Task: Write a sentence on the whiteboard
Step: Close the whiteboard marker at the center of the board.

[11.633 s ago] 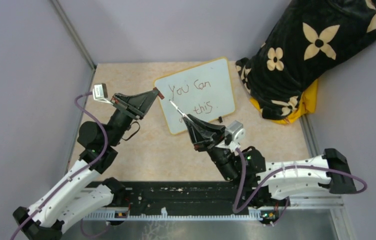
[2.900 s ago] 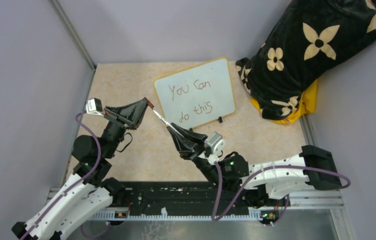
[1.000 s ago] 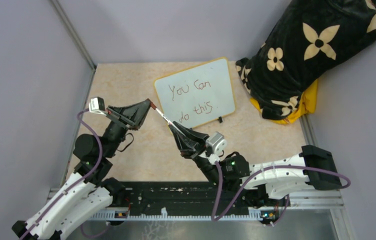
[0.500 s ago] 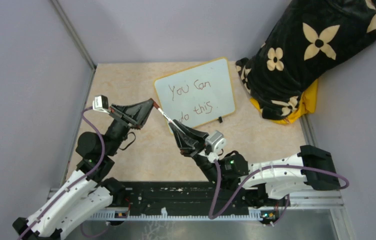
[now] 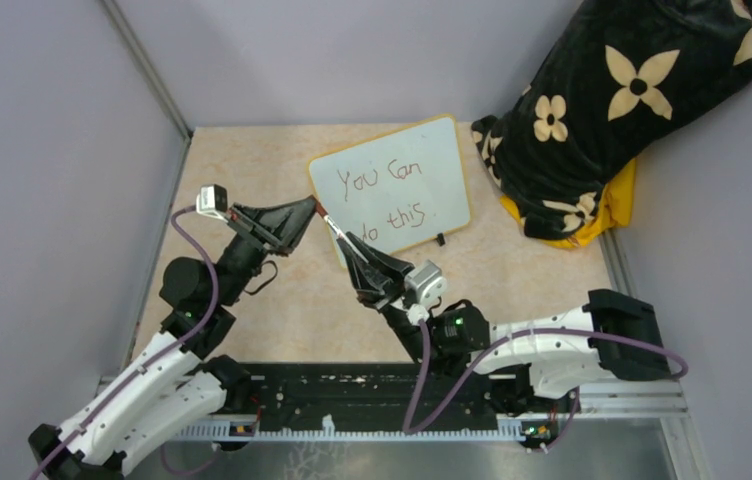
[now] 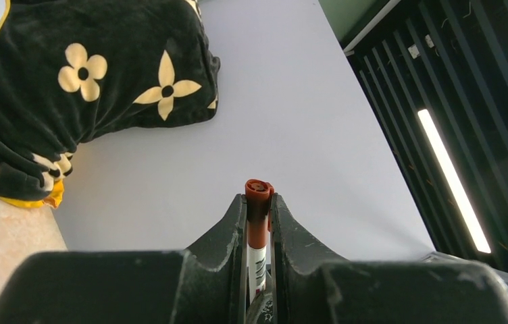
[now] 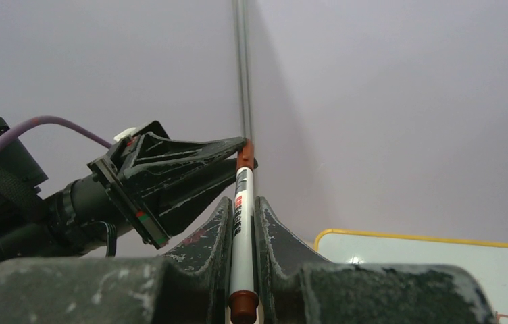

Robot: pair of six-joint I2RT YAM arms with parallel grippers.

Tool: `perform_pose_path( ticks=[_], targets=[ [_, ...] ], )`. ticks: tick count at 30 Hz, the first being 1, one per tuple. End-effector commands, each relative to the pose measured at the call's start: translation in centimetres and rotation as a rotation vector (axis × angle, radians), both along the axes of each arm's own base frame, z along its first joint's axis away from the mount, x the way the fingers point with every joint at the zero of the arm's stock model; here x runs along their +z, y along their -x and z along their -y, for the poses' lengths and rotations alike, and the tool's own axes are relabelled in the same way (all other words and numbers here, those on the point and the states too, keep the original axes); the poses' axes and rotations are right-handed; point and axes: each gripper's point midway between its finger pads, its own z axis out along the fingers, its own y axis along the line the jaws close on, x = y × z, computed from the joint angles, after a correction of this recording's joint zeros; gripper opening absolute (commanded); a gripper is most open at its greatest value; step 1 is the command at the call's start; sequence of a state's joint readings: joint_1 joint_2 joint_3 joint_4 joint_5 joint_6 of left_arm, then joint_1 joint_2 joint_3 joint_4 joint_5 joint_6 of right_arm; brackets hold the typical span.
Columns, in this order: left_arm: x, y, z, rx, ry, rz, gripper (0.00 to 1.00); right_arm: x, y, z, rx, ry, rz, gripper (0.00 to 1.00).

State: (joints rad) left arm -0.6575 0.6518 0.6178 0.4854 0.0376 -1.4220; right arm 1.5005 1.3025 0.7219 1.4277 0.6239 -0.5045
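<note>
Beige table (image 5: 252, 160), lavender walls (image 5: 352, 60); the whiteboard (image 5: 422, 215) with the sentence (image 5: 380, 180) lies far centre, a flowered blanket (image 5: 612, 110) just right of it. My right gripper (image 5: 348, 243) clamps a marker (image 5: 334, 226) and my left gripper (image 5: 309, 206) its cap (image 6: 258, 202), meeting at the board's near-left edge.

Lilac walls (image 5: 352, 60), beige tabletop (image 5: 252, 160), ceiling striplight (image 6: 450, 182)

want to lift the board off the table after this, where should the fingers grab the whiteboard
Probably the thin yellow frame midway along the far long edge of the whiteboard, approached from above. It seems to lie flat; the floral blanket crowds its right end and a black foot sits on the near edge.
</note>
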Motion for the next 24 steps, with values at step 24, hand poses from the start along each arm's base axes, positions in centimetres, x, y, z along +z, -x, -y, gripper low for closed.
perform_pose_path(
  ticks=[24],
  targets=[
    [0.2, 2.3, 2.5, -0.162, -0.078, 0.115, 0.00, 3.0, -0.7, 0.5, -0.123, -0.034, 0.119, 0.00]
  ],
)
